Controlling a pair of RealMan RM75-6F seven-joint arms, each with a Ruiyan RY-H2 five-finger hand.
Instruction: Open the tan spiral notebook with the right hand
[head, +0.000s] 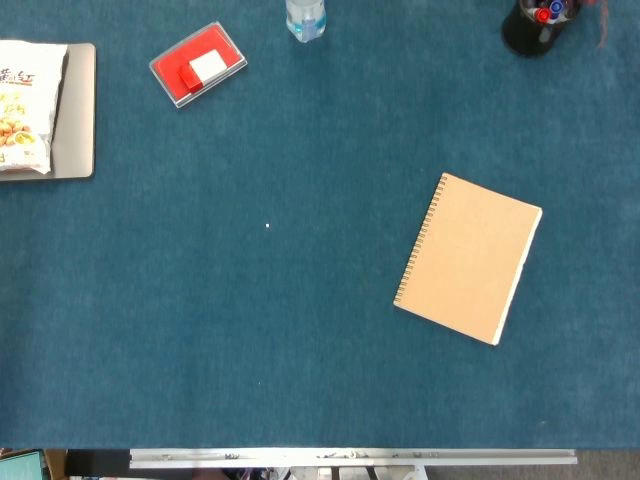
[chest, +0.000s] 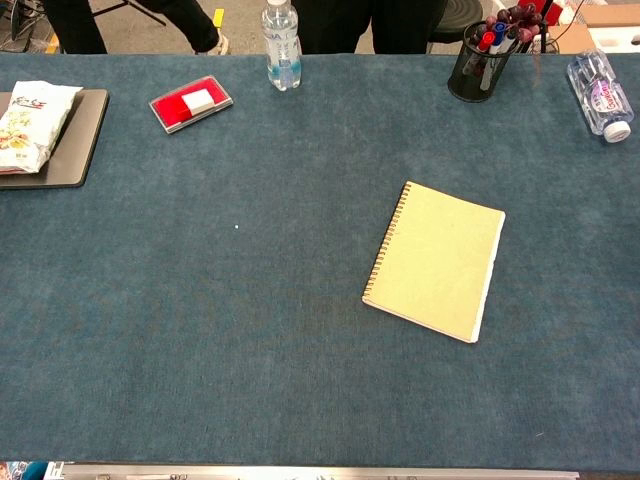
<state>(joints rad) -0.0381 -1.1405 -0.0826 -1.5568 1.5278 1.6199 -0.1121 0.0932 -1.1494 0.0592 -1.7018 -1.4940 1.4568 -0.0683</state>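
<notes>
Tan spiral notebook lies closed, flat on table, well right of red case, free edge rightward — suits right hand. Neither hand visible; state unknown.

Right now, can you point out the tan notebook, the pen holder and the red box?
tan spiral notebook (head: 470, 258): head view, middle of the closed cover.
pen holder (chest: 478, 68): chest view, black mesh wall.
red box (head: 197, 65): head view, middle of its lid.
</notes>
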